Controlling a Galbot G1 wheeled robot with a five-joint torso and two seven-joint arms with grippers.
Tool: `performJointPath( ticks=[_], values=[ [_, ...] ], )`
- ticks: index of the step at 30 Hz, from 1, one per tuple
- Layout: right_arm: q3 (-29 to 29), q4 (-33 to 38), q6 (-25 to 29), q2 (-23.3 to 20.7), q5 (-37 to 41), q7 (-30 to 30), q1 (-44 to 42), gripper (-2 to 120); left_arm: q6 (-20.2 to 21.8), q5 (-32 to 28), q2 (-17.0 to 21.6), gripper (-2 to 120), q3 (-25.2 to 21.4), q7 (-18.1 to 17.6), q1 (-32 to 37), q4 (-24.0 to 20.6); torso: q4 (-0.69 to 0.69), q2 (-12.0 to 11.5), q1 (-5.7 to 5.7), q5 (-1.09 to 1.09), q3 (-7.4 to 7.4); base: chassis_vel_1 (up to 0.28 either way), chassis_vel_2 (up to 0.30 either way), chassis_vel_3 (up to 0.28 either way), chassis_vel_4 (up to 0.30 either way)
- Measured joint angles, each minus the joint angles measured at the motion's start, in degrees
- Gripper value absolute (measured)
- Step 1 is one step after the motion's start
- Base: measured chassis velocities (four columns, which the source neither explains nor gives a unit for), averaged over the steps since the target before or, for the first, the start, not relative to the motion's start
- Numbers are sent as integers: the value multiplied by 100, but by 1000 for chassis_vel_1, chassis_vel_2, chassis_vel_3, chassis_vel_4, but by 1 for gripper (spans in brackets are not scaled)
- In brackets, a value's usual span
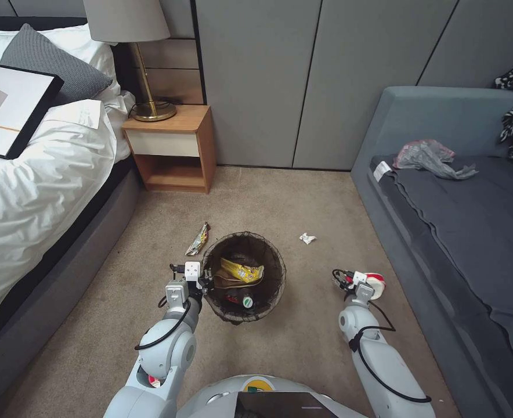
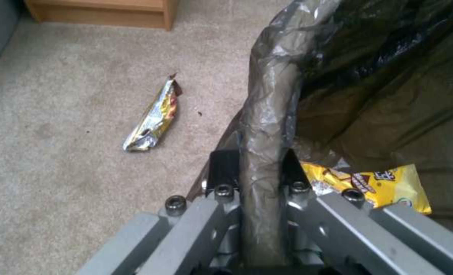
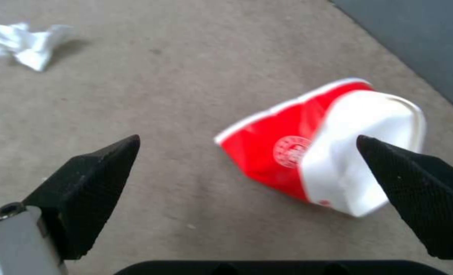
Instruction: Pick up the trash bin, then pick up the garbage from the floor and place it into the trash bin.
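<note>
The trash bin, round with a dark bag over its rim, sits on the carpet in front of me. Inside lie a yellow wrapper and a bottle with a green cap. My left gripper is shut on the bin's bagged rim. A crushed red-and-white paper cup lies on the floor by the sofa. Just above it, my right gripper is open, one fingertip over the cup's white part. A shiny snack wrapper lies left of the bin, and a white wad to its right.
A bed runs along the left, with a wooden nightstand and lamp behind it. A grey sofa with a plastic bag on it borders the right. Open carpet lies between them.
</note>
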Motion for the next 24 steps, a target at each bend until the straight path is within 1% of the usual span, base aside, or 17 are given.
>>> performJointPath(
  ticks=[6, 13, 15, 16, 18, 21, 22, 23, 24],
  values=[
    [177, -196, 171, 1, -118, -24, -29, 100, 0, 2, 6, 2, 24, 2, 1, 5, 0, 0, 0, 0, 0, 0, 0, 0, 0],
    [255, -402, 271, -22, -123, -99, 40, 100, 0, 3, 19, 2, 22, 3, 2, 5, 0, 0, 0, 0, 0, 0, 0, 0, 0],
    [256, -723, 359, -35, -114, -177, 234, 98, -1, 9, 17, 2, 21, 3, 4, 6, 1, 0, 0, 0, 0, 0, 0, 0, 0],
    [256, -723, 359, -35, -114, -177, 234, 98, -1, 9, 17, 2, 21, 3, 4, 6, 1, 0, 0, 0, 0, 0, 0, 0, 0],
    [229, -1039, 417, -42, -114, -281, 390, 98, -2, 15, 9, 2, 20, 3, 16, 5, 2, 0, 0, 0, 0, 0, 0, 0, 0],
    [210, -1243, 489, -42, -140, -374, 489, 96, -2, 19, 8, 2, 18, 2, 23, 6, 0, 0, 0, 1, 0, 0, 0, 0, 0],
    [194, -1535, 566, -41, -217, -433, 634, 92, -4, 23, 7, 2, 11, 2, 28, 5, 1, 0, 0, 0, 0, 0, 0, 0, 0],
    [194, -1535, 566, -41, -217, -433, 634, 92, -4, 23, 7, 2, 11, 2, 28, 5, 1, 0, 0, 0, 0, 0, 0, 0, 0],
    [174, -1746, 627, -41, -249, -494, 742, 88, -5, 25, 7, 2, 6, 1, 32, 5, 1, 0, 0, 0, 0, 0, 0, 0, 0]
  ],
)
